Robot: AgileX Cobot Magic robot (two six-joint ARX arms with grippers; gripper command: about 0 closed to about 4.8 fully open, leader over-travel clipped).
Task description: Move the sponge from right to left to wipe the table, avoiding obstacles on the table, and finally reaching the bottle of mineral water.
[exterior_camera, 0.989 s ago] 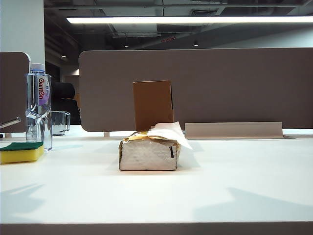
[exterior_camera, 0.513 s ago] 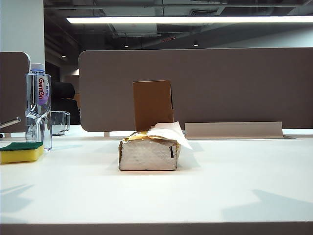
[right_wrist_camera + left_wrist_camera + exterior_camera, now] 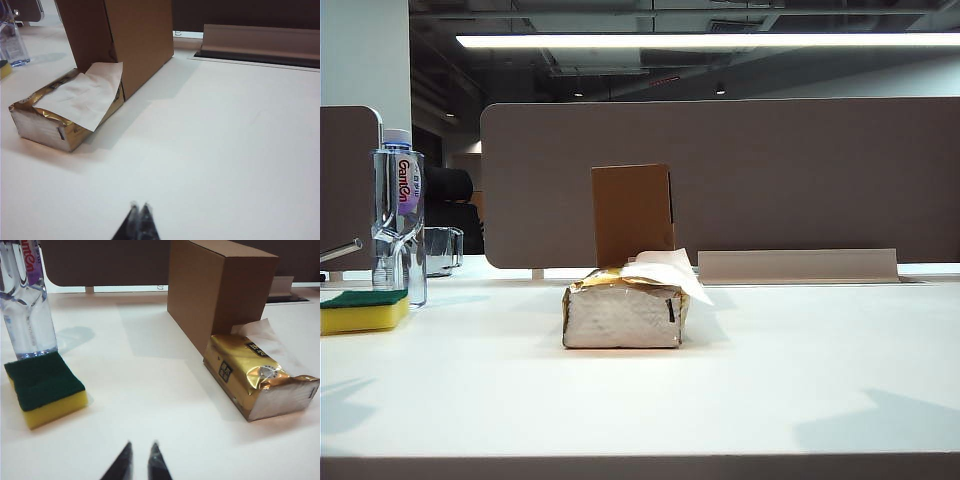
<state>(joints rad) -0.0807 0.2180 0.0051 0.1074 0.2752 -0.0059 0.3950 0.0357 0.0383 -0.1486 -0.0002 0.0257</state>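
Observation:
The yellow sponge (image 3: 362, 312) (image 3: 45, 387), green layer up, lies on the white table (image 3: 770, 370) at the far left, right beside the mineral water bottle (image 3: 398, 215) (image 3: 25, 305). Mid-table stand the obstacles: the tissue pack (image 3: 625, 315) (image 3: 255, 377) (image 3: 65, 112) and, behind it, the cardboard box (image 3: 633, 213) (image 3: 220, 290) (image 3: 125, 40). My left gripper (image 3: 141, 445) hangs above bare table well short of the sponge, almost shut, with a narrow slit holding nothing. My right gripper (image 3: 140, 205) is shut and empty, over bare table beside the tissue pack. Neither gripper shows in the exterior view.
A short glass container (image 3: 442, 250) stands behind the bottle. Grey-brown divider panels (image 3: 770, 180) close off the back, with a grey cable tray (image 3: 798, 265) (image 3: 260, 42) along the far right edge. A thin metal rod (image 3: 340, 250) pokes in at the far left.
The two arm shadows on the table's front have slid outward toward the left and right edges. Sponge, bottle, tissue pack and box have not moved.

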